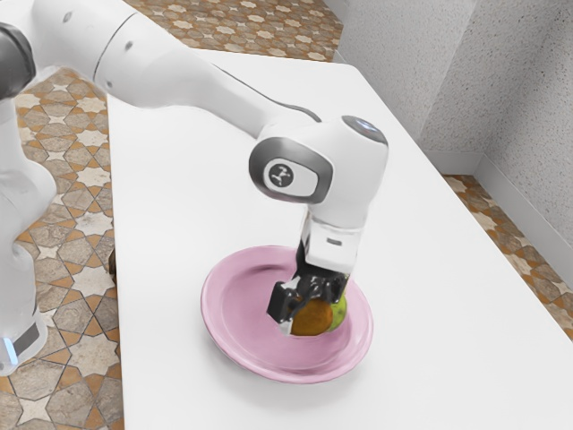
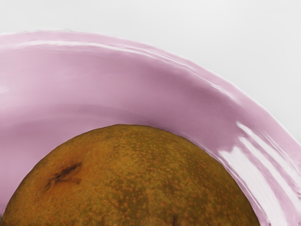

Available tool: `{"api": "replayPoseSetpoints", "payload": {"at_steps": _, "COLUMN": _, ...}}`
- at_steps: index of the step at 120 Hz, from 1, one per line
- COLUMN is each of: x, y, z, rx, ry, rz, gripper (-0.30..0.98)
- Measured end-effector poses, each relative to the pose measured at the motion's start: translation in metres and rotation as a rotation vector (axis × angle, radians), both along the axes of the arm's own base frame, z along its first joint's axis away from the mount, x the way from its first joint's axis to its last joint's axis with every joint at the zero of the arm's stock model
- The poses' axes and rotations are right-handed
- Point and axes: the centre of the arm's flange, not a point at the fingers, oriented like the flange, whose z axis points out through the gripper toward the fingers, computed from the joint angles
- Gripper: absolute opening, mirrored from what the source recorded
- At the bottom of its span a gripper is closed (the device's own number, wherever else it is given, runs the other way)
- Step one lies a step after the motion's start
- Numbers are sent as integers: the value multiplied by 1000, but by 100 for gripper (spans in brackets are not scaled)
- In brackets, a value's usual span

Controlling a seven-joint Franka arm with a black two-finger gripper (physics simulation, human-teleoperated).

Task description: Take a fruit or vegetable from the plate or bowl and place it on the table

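- End effector (image 1: 311, 313) sat at brown fruit (image 2: 141, 179), toward plate's (image 1: 224, 309) 3 o'clock, exterior view; opening, hold: could not tell.
- Reach judged done; tabletop (image 1: 179, 197) placement remained.

The dish (image 1: 217, 333) at the exterior view's lower centre is pink, glossed white in the wrist view's lower right. The brown fruit (image 2: 141, 174) is mottled ochre and olive, orange-freckled, with a dark streak at its left; the other fruit (image 1: 339, 313) is yellow-green. The gripper (image 1: 311, 313) is black, the arm (image 1: 170, 67) white and grey. The table (image 1: 179, 197) is white. At the exterior view's left, the floor (image 1: 91, 358) is patterned with pale stars among brown and orange tiles; at upper right, the wall (image 1: 412, 54) is speckled grey.
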Motion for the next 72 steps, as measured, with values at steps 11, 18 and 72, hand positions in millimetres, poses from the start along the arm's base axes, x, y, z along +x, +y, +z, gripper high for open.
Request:
{"api": "replayPoseSetpoints", "payload": {"at_steps": 11, "x": 16, "y": 30, "z": 37, "rx": -24, "ry": -65, "rz": 49, "gripper": 29}}
{"api": "replayPoseSetpoints", "payload": {"at_steps": 18, "x": 39, "y": 71, "z": 56, "rx": -32, "ry": -103, "rz": 119, "gripper": 29}}
{"api": "replayPoseSetpoints", "payload": {"at_steps": 72, "x": 151, "y": 314, "z": 19, "rx": 87, "ry": -120, "rz": 489, "gripper": 34}}
